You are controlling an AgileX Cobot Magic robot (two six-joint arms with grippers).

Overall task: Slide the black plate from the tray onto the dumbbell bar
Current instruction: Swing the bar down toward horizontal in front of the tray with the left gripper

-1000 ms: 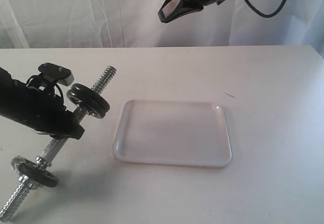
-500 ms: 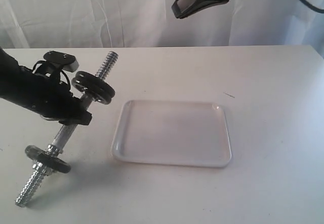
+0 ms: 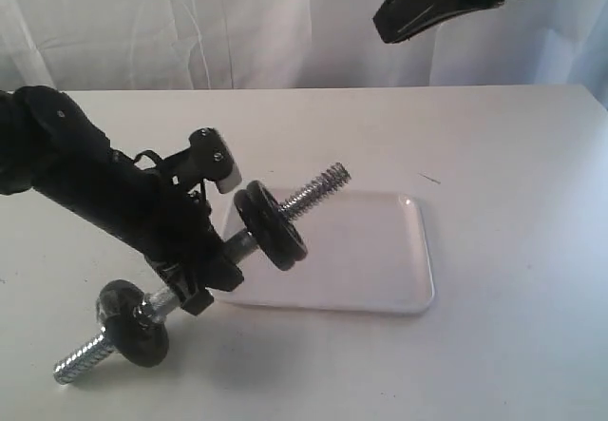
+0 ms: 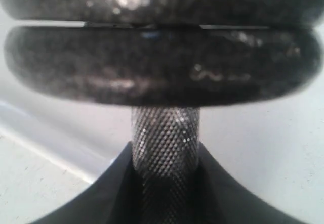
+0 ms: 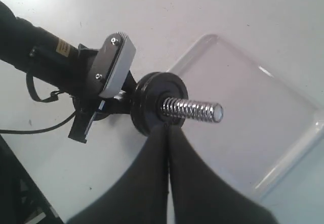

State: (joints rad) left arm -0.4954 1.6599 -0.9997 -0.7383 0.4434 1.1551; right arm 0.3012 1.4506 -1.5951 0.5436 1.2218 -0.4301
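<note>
My left gripper (image 3: 204, 259) is shut on the knurled middle of the dumbbell bar (image 3: 313, 191) and holds it tilted above the table. The bar's upper threaded end hangs over the white tray (image 3: 389, 269). Two black plates (image 3: 274, 225) sit side by side on the bar just past my fingers, and another black disc (image 3: 131, 322) sits near the lower end. In the left wrist view the knurled bar (image 4: 164, 143) runs up from my gripper (image 4: 164, 155) into the black plates (image 4: 162, 67). My right gripper (image 3: 410, 12) hangs high at the back, shut and empty. Nothing lies on the tray.
The right wrist view looks down past my shut right gripper (image 5: 167, 128) onto the black plates (image 5: 152, 95), the threaded end (image 5: 195, 110), the tray (image 5: 268, 133) and the left arm's wrist (image 5: 109, 64). A white curtain (image 3: 190, 22) backs the white table (image 3: 513, 174).
The left arm has swung the bar to the right and turned it, so its threaded end now hangs over the tray. The right gripper has drifted right along the top.
</note>
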